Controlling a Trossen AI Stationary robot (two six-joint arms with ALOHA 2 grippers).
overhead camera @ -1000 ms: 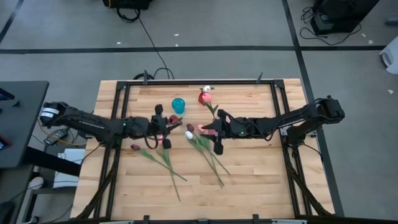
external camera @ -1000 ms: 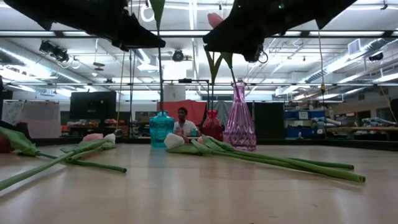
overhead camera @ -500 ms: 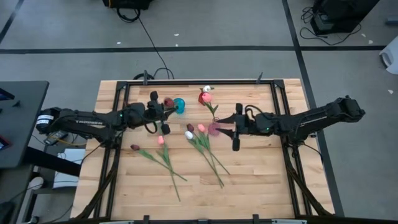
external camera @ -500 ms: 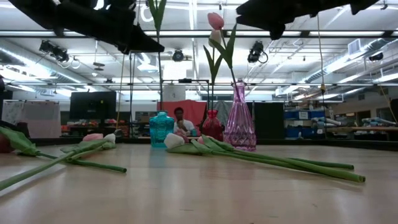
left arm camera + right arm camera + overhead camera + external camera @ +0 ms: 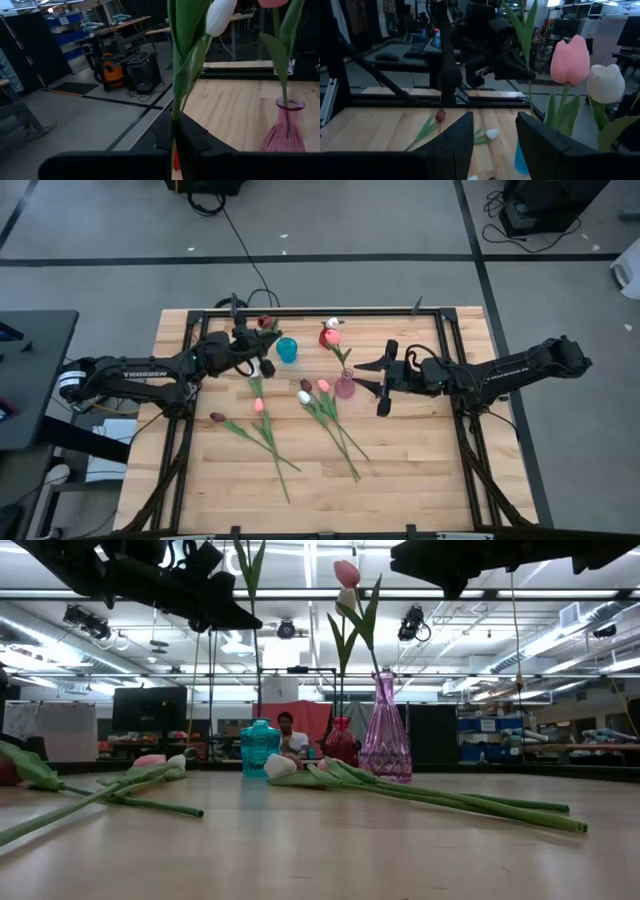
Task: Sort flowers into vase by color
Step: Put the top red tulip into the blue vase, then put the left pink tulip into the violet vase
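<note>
My left gripper [image 5: 260,358] [image 5: 175,134] is shut on the green stem of a dark maroon tulip [image 5: 265,323], raised beside the blue vase [image 5: 287,350] [image 5: 260,747]. My right gripper [image 5: 364,377] [image 5: 492,135] is open and holds nothing, just right of the tall pink vase [image 5: 345,387] [image 5: 385,735]. A pink tulip [image 5: 346,572] stands in that vase, with a white head [image 5: 345,600] close below it. A red vase [image 5: 340,743] stands behind. More tulips [image 5: 325,415] lie flat on the table. My left gripper pinches the tulip's stem [image 5: 174,120] between its two shut fingers. The stem is lifted clear of the table. In the low view it hangs almost upright [image 5: 255,650], its lower end above the blue vase. The held tulip's head is outside the left wrist view.
Two loose groups of tulips lie on the wood: white, maroon and pink heads near the middle [image 5: 305,392], a maroon [image 5: 216,417] and a pink head [image 5: 258,405] to the left. A black frame [image 5: 300,312] borders the table. A person [image 5: 290,735] sits in the room behind.
My left gripper has carried the maroon tulip up and toward the far edge, from just in front of the blue vase to beside it. My right gripper has drawn back from over the pink vase toward the table's right, and the pink tulip stays standing in the vase.
</note>
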